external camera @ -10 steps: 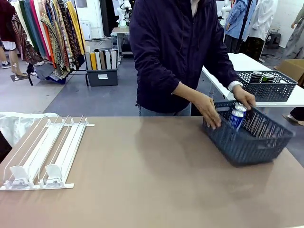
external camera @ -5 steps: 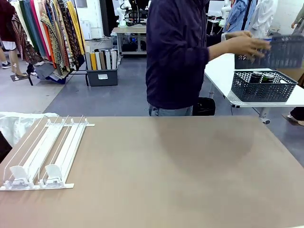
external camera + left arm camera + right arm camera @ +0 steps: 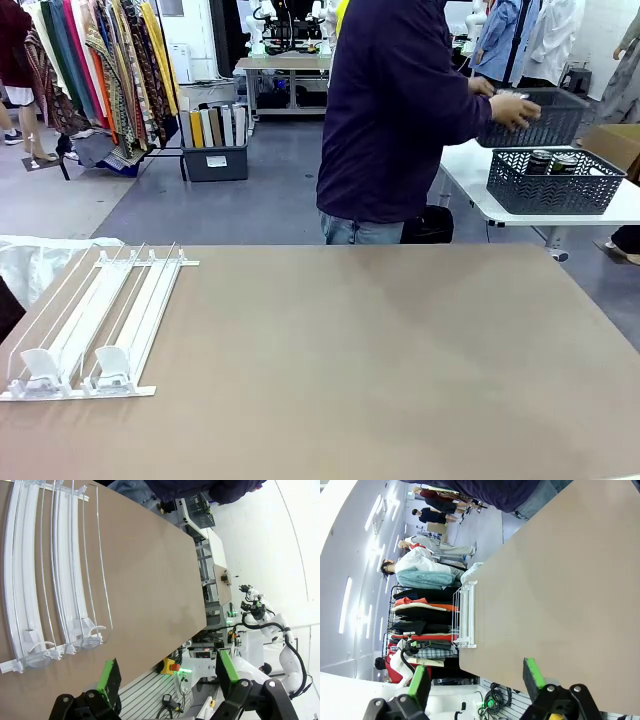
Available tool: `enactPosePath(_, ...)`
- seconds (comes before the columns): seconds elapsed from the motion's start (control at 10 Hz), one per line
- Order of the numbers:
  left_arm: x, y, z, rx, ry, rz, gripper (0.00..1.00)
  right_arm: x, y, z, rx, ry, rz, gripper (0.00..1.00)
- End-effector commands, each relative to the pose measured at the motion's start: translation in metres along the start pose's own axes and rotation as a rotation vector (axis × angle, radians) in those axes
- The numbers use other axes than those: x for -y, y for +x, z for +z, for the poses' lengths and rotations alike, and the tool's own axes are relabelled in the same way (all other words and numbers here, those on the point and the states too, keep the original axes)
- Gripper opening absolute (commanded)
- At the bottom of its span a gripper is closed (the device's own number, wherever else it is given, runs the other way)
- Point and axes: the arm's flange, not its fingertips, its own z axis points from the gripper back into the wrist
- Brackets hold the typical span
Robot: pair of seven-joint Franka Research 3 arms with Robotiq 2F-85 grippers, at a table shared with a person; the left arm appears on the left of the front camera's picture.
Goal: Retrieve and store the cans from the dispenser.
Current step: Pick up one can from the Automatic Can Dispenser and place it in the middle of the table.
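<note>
Brown desk (image 3: pixel 380 370) with white dispenser (image 3: pixel 95 325) at lower left; both end effectors (image 3: pixel 167 672) (image 3: pixel 475 680) spread wide, holding nothing.

A tan rectangular table (image 3: pixel 380 370) spreads across the foreground. Beyond it, a white side table (image 3: pixel 470 165) carries a grey-blue lattice plastic basket (image 3: pixel 555 185) — a rack of colourful hanging clothes (image 3: pixel 100 75) stands far left.

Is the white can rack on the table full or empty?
Empty. The dispenser has bare lanes, with both white pusher blocks sitting at the near end and no cans in them.
</note>
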Motion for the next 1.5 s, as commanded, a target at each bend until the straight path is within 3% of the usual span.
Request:
enactPosePath(0.0, -0.0013, -0.0001, 0.0031, -0.01, 0.001, -0.018, 1.0, -0.0007, 0.0007, 0.0004, 0.003, 0.014, 0.019, 1.0)
enactPosePath(1.4, -0.0013, -0.0001, 0.0031, -0.01, 0.001, -0.018, 1.0, -0.0007, 0.0007, 0.0004, 0.003, 0.014, 0.019, 1.0)
